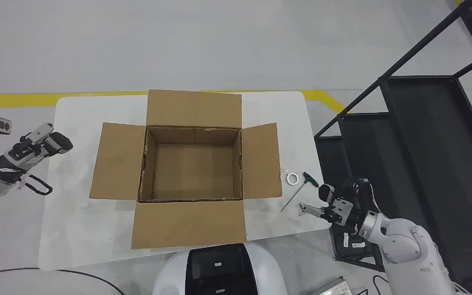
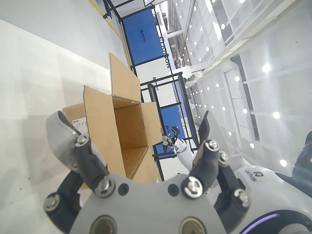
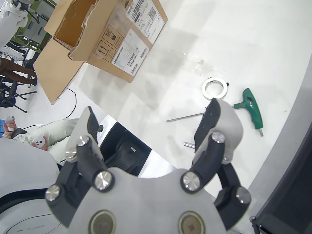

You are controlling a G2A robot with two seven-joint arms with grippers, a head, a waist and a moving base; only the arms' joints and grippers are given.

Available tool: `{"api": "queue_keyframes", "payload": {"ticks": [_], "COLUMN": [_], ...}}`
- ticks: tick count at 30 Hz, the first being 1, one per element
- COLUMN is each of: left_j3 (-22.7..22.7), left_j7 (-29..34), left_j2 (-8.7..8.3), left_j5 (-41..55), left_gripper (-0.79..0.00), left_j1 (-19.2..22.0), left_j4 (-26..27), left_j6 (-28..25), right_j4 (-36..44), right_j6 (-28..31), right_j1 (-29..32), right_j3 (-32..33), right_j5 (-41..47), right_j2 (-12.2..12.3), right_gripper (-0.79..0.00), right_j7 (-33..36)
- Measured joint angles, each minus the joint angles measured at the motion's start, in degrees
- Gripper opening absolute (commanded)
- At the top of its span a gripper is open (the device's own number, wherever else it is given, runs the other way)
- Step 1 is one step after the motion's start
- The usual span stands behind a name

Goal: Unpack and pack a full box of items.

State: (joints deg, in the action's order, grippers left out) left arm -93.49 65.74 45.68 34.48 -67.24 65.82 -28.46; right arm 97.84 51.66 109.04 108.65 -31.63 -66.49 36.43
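While its fingers stand spread with nothing between them, the right tool (image 3: 151,109) hangs low at the counter's (image 1: 280,110) edge, about four o'clock from the box (image 1: 193,109). A short metal pin (image 3: 188,144) lies just beside one finger, partly hidden by it. Past it lies a green-handled hex key (image 3: 252,109), whose shaft runs behind that finger, and a white ring (image 3: 214,88) sits near the key's handle. The box stands mid-counter, all four flaps folded out, its bare floor showing. At nine o'clock, by the counter's edge, the left tool (image 2: 132,120) is likewise released, facing the box.
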Motion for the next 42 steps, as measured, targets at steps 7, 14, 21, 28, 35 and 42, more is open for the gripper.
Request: {"api": "queue_keyframes", "payload": {"ticks": [7, 14, 21, 28, 35, 42], "left_j3": [0.0, 0.0, 0.0, 0.0, 0.0, 0.0], "left_j7": [0.0, 0.0, 0.0, 0.0, 0.0, 0.0], "left_j2": [0.00, 0.00, 0.00, 0.00, 0.00, 0.00], "left_j5": [0.0, 0.0, 0.0, 0.0, 0.0, 0.0], "left_gripper": [0.000, 0.000, 0.000, 0.000, 0.000, 0.000], "left_j1": [0.0, 0.0, 0.0, 0.0, 0.0, 0.0], "left_j4": [0.0, 0.0, 0.0, 0.0, 0.0, 0.0], "left_j6": [0.0, 0.0, 0.0, 0.0, 0.0, 0.0], "right_j4": [0.0, 0.0, 0.0, 0.0, 0.0, -0.8], "right_j6": [0.0, 0.0, 0.0, 0.0, 0.0, -2.6], "right_j1": [0.0, 0.0, 0.0, 0.0, 0.0, -0.5], "right_j3": [0.0, 0.0, 0.0, 0.0, 0.0, -0.7], "right_j5": [0.0, 0.0, 0.0, 0.0, 0.0, -2.8], "right_j2": [0.0, 0.0, 0.0, 0.0, 0.0, 0.1], "right_gripper": [0.000, 0.000, 0.000, 0.000, 0.000, 0.000], "right_j7": [0.0, 0.0, 0.0, 0.0, 0.0, 0.3]}}
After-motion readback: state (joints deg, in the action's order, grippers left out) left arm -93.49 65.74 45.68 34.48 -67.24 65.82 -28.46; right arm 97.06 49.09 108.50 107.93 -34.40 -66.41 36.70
